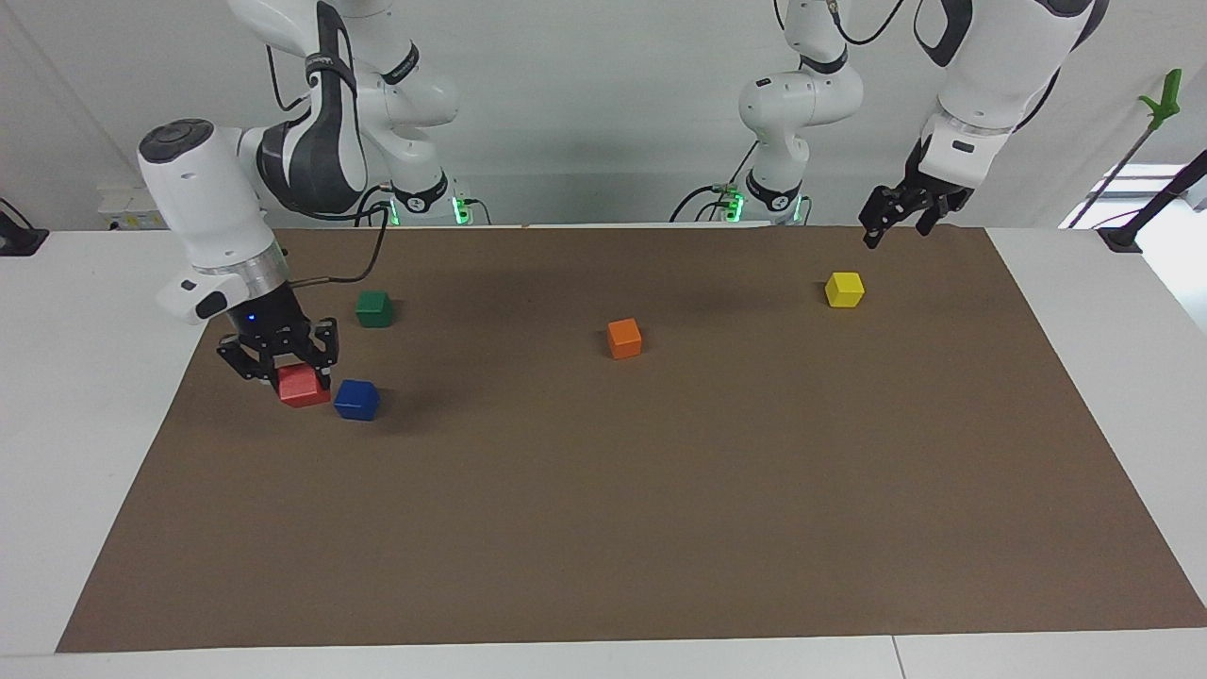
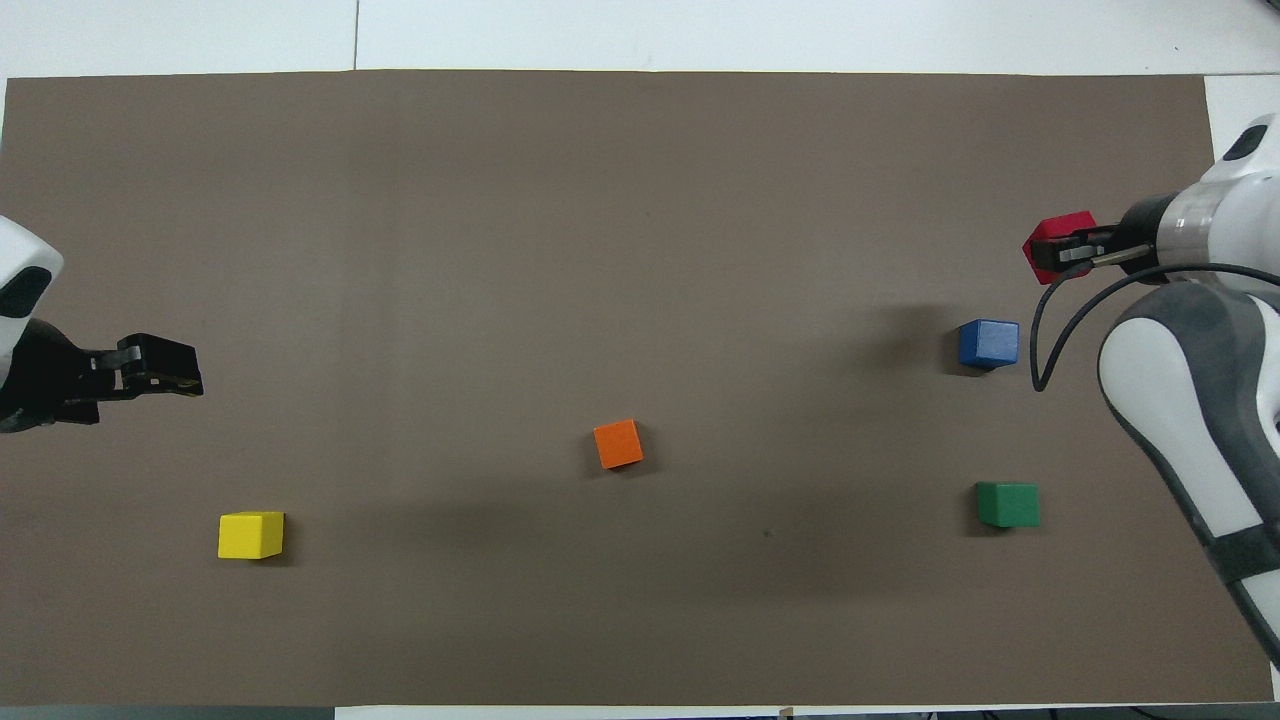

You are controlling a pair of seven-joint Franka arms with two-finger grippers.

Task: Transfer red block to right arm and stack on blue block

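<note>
Stacking step: right end effector (image 1: 283, 363) grips the red block (image 1: 302, 385), raised over the bench (image 1: 603, 528) at the right arm's end, just beside the blue block (image 1: 356, 399) — next, centre above it and lower. Left end effector (image 1: 901, 212) waits, released, near the yellow block (image 1: 844, 289).

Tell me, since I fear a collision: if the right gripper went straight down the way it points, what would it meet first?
Likely the bare brown mat. The right gripper holds the red block beside the blue block, not over it, though depth is hard to judge.
</note>
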